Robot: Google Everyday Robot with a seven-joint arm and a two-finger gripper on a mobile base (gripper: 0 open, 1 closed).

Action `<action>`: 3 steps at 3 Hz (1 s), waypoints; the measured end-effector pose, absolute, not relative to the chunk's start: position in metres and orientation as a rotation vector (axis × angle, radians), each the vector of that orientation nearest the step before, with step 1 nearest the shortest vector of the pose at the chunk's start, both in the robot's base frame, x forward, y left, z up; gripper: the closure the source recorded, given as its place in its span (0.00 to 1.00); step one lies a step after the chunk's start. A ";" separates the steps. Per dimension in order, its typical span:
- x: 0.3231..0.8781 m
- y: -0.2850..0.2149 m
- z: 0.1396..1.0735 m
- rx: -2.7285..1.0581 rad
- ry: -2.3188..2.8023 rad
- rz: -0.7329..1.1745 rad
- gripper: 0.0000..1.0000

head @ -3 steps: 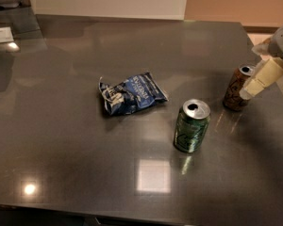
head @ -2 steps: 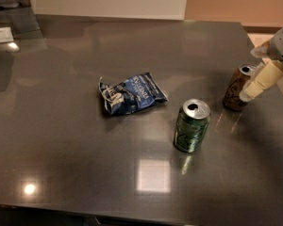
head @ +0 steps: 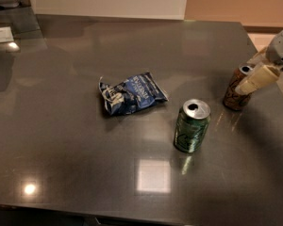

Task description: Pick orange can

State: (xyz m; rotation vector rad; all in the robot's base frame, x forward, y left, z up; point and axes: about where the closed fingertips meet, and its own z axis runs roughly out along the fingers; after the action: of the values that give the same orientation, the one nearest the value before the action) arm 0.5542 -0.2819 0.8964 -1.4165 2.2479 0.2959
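Observation:
The orange can point(head: 234, 96) stands upright near the table's right edge; it is orange-brown with dark scribbled lettering and a silver top. My gripper point(head: 245, 77) comes in from the right edge of the camera view and is at the can's upper right side, partly covering it. The can rests on the table.
A green can point(head: 192, 125) with a silver top stands left of and nearer than the orange can. A crumpled blue chip bag point(head: 130, 93) lies at the middle of the dark table point(head: 75, 140). The table's right edge runs just past the orange can.

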 end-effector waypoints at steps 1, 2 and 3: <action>0.553 -0.278 0.898 -1.428 2.233 0.327 0.64; 0.551 -0.267 0.911 -1.447 2.188 0.375 0.87; 0.548 -0.249 0.935 -1.496 2.143 0.425 1.00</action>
State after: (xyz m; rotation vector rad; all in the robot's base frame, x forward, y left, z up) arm 0.5480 -0.2487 0.9345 -1.4964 2.1433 0.4250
